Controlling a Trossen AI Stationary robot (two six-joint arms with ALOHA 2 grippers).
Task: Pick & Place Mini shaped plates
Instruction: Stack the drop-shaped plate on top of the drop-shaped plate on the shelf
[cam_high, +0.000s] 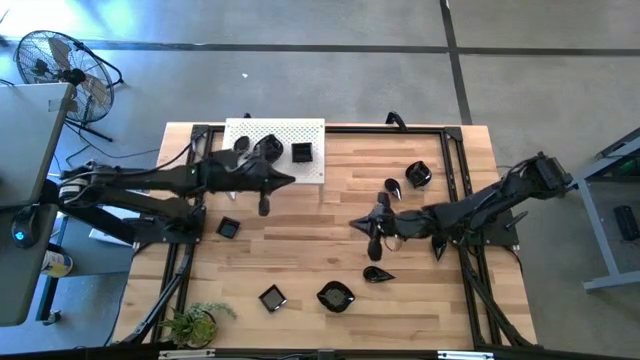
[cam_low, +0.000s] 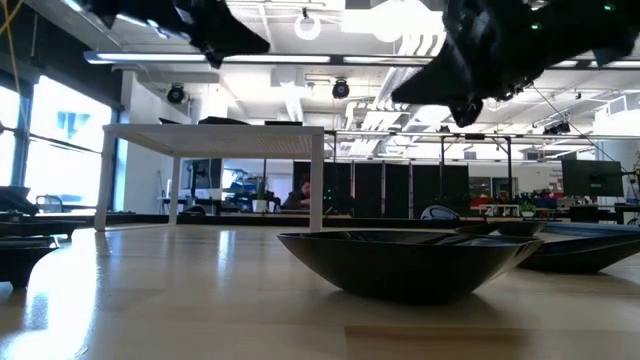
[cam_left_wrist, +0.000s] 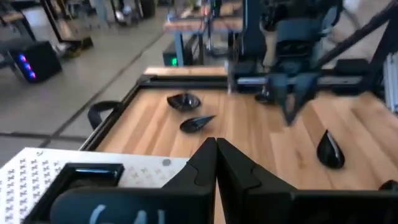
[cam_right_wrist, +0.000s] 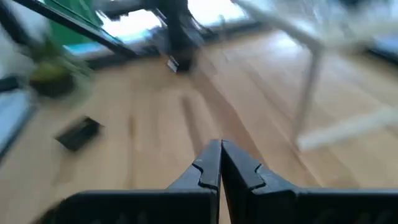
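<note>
- Left gripper (cam_high: 287, 181): I see jaws closed, empty, beside the white perforated board (cam_high: 275, 131).
- Right gripper (cam_high: 356, 225): jaws closed, empty, glossy black teardrop plate (cam_high: 378, 274) at its 5 o'clock.

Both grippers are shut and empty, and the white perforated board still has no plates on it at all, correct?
Not quite. The left gripper and right gripper are both shut with nothing between the fingers, as the wrist views show. But the white perforated board is not bare: the high view shows a square black plate on it, with more dark plates beside it under the left arm.
</note>
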